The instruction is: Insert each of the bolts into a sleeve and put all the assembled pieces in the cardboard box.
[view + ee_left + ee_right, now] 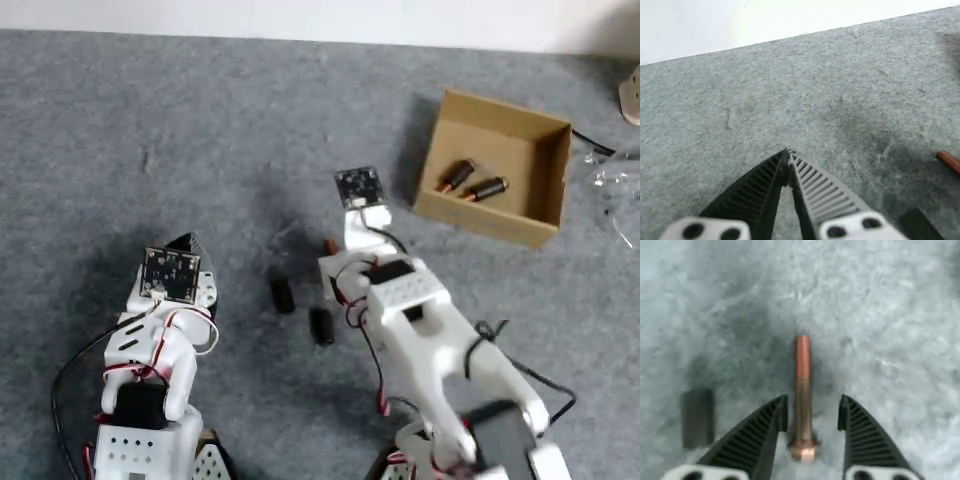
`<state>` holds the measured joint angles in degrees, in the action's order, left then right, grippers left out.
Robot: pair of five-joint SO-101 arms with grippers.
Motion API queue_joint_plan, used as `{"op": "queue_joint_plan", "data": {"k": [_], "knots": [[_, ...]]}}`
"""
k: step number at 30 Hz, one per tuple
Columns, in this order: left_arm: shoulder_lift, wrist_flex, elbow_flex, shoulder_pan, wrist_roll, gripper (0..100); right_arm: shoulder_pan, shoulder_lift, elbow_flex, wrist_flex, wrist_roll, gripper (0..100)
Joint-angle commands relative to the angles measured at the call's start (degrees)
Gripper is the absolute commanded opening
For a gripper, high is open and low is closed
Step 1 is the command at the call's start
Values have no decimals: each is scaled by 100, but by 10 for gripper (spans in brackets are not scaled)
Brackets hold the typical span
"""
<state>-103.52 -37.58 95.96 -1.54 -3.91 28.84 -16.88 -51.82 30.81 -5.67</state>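
A copper bolt [802,390] lies on the grey carpet between the fingers of my right gripper [812,405], which is open around its head end. In the high view the bolt's end [329,246] peeks out beside that arm's wrist. Two black sleeves [283,294] [321,325] lie just left of the arm, one of them [696,417] beside the gripper. The cardboard box [545,170] stands at the back right and holds two assembled pieces [455,176] [486,188]. My left gripper [788,156] is shut and holds nothing, high over the carpet at the front left [185,242].
Cables and a clear plastic item [610,185] lie right of the box. A beige object [632,95] sits at the far right edge. Open carpet spreads across the back left, up to the white wall strip.
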Motion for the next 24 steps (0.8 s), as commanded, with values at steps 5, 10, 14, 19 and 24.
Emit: {"op": "queue_joint_plan", "data": {"k": [5, 10, 14, 19, 24], "knots": [[-57, 158, 31, 84, -9, 11, 954, -954, -585, 444, 53, 152], [-57, 158, 31, 75, -9, 11, 1095, -523, -637, 453, 53, 152], [-57, 158, 40, 75, -9, 11, 1095, -84, -637, 453, 53, 152], [-57, 158, 48, 66, -9, 11, 1121, 189, -673, 453, 44, 152], [-57, 158, 48, 75, -9, 11, 1112, 242, -681, 462, 44, 152]]}}
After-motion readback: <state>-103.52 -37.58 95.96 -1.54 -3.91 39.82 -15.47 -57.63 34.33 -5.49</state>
